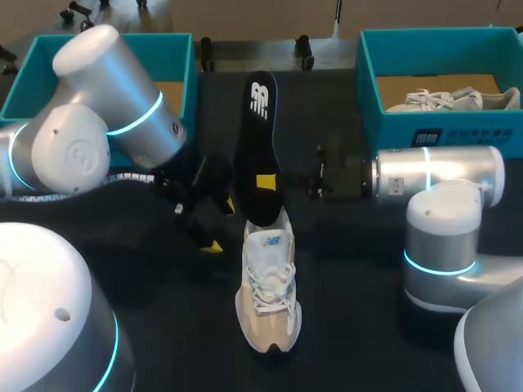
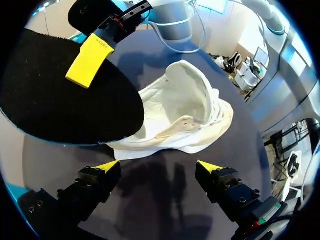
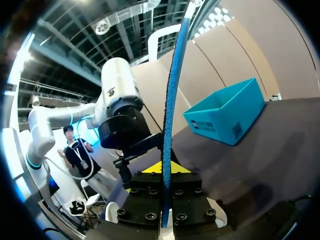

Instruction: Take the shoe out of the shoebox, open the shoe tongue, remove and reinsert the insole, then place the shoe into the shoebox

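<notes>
The right fingers (image 1: 265,181) pinched the insole (image 1: 260,131), likely light and floppy, best held by its edge, above the shoe (image 1: 268,286); the left fingers (image 2: 106,169) stood spread.

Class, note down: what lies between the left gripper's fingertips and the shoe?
Only bare table, as the left wrist view shows. The left gripper is open, short of the shoe.

the right gripper (image 3: 165,171) pinches the insole (image 3: 172,100) edge-on, a teal shoebox (image 3: 225,117) on the table (image 3: 280,150) beyond.
</notes>
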Motion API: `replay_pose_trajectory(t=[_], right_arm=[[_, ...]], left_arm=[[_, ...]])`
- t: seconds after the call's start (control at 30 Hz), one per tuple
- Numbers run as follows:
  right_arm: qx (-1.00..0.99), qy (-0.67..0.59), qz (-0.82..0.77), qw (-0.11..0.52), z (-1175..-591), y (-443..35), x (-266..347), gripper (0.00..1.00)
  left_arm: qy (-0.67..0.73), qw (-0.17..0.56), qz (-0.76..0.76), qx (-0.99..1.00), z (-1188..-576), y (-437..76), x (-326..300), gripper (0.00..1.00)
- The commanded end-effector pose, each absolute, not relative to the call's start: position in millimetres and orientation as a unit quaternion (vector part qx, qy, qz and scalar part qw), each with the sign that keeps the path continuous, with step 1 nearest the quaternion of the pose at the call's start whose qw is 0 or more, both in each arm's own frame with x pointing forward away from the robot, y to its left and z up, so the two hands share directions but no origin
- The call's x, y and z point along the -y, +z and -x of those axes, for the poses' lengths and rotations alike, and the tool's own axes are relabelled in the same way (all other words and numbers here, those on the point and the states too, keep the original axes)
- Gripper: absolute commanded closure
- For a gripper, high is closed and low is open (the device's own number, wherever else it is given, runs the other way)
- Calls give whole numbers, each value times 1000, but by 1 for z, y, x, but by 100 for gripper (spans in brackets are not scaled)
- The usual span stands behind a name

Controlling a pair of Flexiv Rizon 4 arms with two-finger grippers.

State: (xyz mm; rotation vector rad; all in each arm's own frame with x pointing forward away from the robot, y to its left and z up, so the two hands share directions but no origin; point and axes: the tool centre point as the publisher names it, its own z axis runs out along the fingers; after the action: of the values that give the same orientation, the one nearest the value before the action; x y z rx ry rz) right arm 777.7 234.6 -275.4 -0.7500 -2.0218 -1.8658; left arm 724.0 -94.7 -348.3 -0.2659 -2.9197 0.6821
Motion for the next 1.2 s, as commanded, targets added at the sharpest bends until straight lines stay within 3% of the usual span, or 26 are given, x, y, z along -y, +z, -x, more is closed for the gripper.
replay_pose_trajectory(t=[0.03,1.2], right_arm=[[700,-651,259,137,-775,-278,-238,100],[696,-659,245,144,-773,-300,-222,100]], left_arm=[[222,68,84,969,-727,-354,98,0],[222,68,84,969,-727,-354,98,0]])
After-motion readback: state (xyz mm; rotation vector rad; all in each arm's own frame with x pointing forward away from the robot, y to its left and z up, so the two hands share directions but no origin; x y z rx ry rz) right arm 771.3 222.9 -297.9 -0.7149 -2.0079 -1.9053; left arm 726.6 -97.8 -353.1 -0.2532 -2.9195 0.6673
